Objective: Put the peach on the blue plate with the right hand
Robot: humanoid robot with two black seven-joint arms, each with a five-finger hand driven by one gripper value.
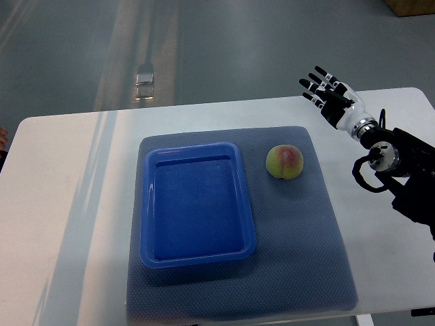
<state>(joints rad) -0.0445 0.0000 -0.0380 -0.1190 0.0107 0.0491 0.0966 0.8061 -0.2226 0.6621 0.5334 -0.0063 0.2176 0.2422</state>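
Note:
A yellow-green peach (285,162) with a red blush lies on the grey mat (299,244), just right of the blue plate (151,204). The plate is a rectangular tray with nothing in it. My right hand (325,87) hovers over the table's far right edge, up and to the right of the peach and well apart from it. Its fingers are spread and hold nothing. The black forearm runs in from the right edge. No left arm shows.
The mat lies on a white table (61,204). Grey floor stretches beyond the far edge, with a small metal piece (145,81) on it. A brown box corner (411,7) sits at the top right.

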